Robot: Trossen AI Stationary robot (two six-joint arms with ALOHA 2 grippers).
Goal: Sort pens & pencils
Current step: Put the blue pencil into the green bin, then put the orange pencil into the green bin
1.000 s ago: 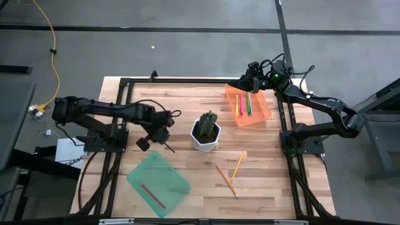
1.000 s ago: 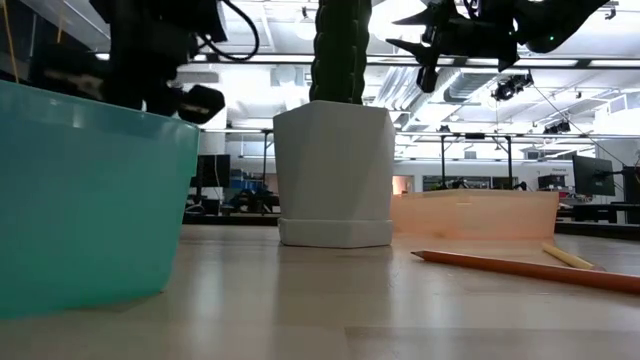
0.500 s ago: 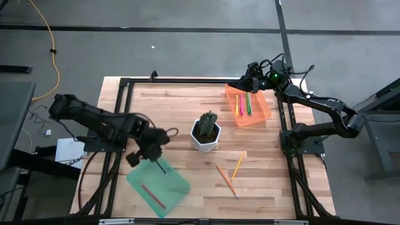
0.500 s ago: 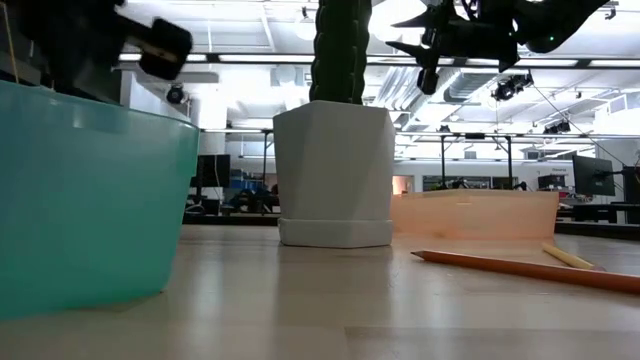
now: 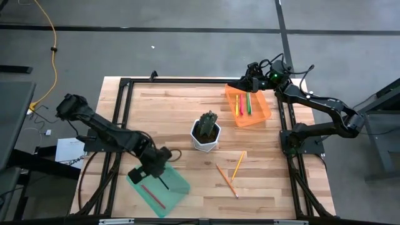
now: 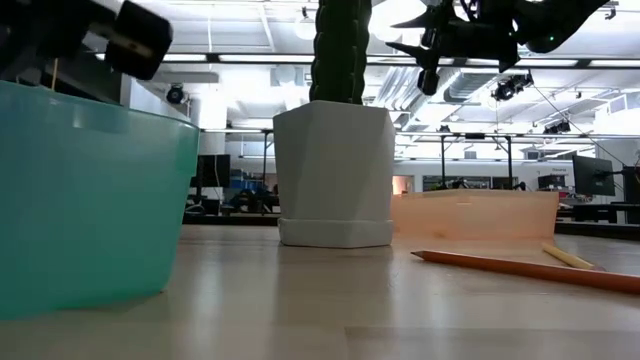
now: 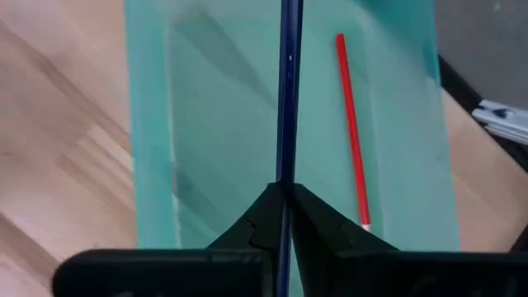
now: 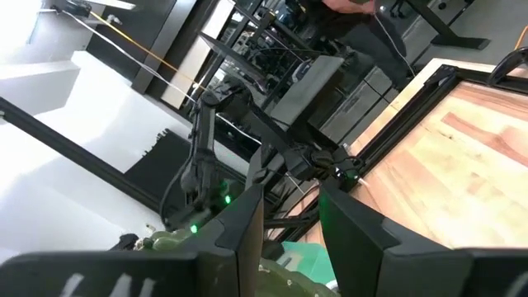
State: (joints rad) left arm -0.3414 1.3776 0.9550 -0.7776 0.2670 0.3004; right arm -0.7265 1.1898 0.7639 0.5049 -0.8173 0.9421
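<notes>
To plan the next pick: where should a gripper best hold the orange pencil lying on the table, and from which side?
Probably the middle of the orange pencil, from straight above, fingers across its shaft: it lies flat, and its lower half nearly meets the yellow-orange pencil.

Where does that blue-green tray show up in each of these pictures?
High view: the teal tray lies near the table's front left, under the left gripper.
Low view: its wall fills the picture's left side.
Left wrist view: it fills most of the picture, with a red pencil lying inside.
Right wrist view: part of it shows at the bottom, between the fingers.
Shared landmark: the dark pencil held over the tray.
</notes>
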